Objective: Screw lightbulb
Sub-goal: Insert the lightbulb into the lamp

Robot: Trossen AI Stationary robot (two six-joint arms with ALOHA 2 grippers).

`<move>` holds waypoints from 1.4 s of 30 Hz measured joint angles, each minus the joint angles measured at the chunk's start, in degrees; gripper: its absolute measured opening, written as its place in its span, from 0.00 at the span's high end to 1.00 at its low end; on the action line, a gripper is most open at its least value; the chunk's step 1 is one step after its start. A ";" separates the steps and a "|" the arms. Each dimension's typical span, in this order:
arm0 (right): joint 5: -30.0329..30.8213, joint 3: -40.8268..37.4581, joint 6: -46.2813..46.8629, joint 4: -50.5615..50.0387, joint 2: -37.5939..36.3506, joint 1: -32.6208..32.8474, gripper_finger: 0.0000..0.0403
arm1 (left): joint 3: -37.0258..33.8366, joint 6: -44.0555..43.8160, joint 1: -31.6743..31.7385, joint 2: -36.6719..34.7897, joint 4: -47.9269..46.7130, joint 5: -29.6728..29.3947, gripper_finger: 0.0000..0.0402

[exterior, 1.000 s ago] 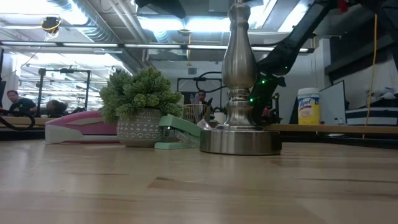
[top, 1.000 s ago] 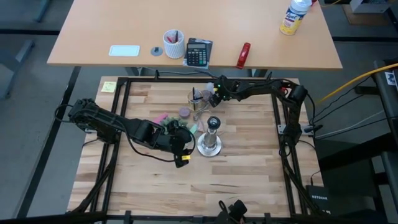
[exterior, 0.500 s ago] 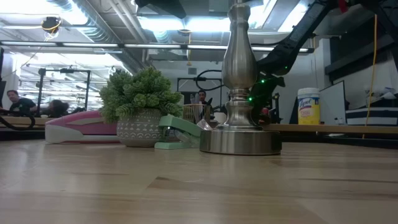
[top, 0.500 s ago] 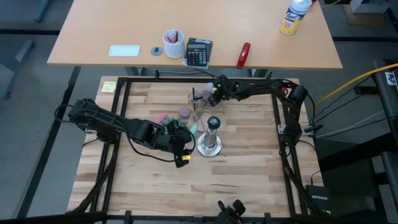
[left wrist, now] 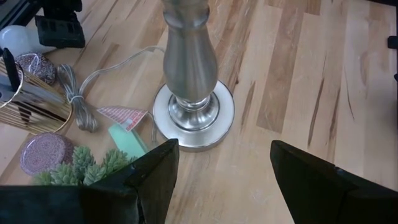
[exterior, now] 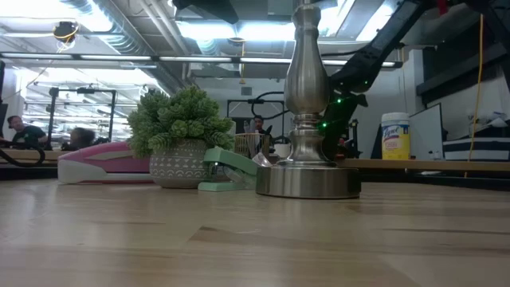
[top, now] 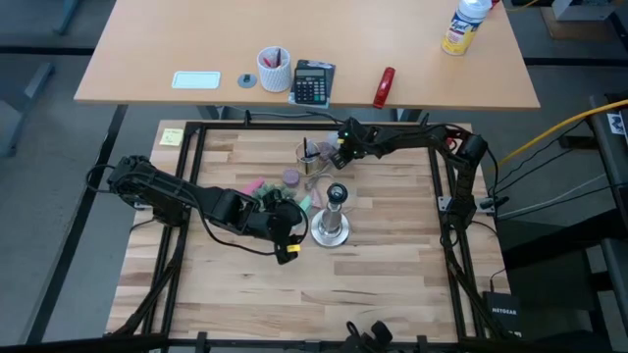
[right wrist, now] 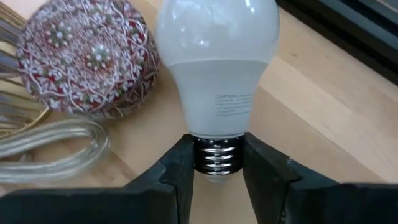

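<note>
The left gripper (top: 290, 233) sits high over the near-centre of the wooden bench (top: 392, 284), just beside the stand (top: 331, 224) on its left side; in the left wrist view its two dark fingers (left wrist: 155, 180) stand well apart with bare bench between them, holding nothing. The stand is a silver lamp base with a round foot and a turned column, upright on the bench, its black socket (top: 337, 192) facing up and vacant. Close to the foot lie a green stapler (left wrist: 127, 140), a small potted plant (exterior: 181, 135) and a pink stapler (exterior: 103, 163). A clear cord (left wrist: 78, 106) is coiled beyond them, next to a gold wire cup (left wrist: 25, 102) and a round patterned disc (right wrist: 87, 59). Farther back, the right gripper (top: 340, 152) reaches in from the right side of the frame toward the cup. Its fingers (right wrist: 177, 171) are clamped on the silvery screw base of the lightbulb (right wrist: 214, 68), one finger on each side of the thread, with the frosted globe pointing away from the wrist. The lightbulb is held near the bench surface, just beside the patterned disc and well apart from the socket.
</note>
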 joint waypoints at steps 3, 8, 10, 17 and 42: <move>-0.06 0.00 0.25 -1.84 -0.03 0.03 0.71 | 0.00 -0.16 0.02 0.00 0.02 0.00 0.39; -1.19 -0.13 0.33 -3.48 -0.61 0.06 0.71 | 0.00 -1.31 0.00 0.00 0.02 0.00 0.39; -1.34 -0.22 0.29 -3.79 -1.33 0.32 0.71 | 0.00 -1.43 0.02 0.00 0.02 0.02 0.39; -2.09 -0.61 -0.03 -6.49 -4.61 0.42 0.71 | 0.00 -1.69 0.02 0.00 0.03 0.00 0.39; -3.13 -0.39 -1.68 -15.70 -16.37 5.13 0.71 | 0.00 -1.71 0.02 0.02 0.07 0.00 0.39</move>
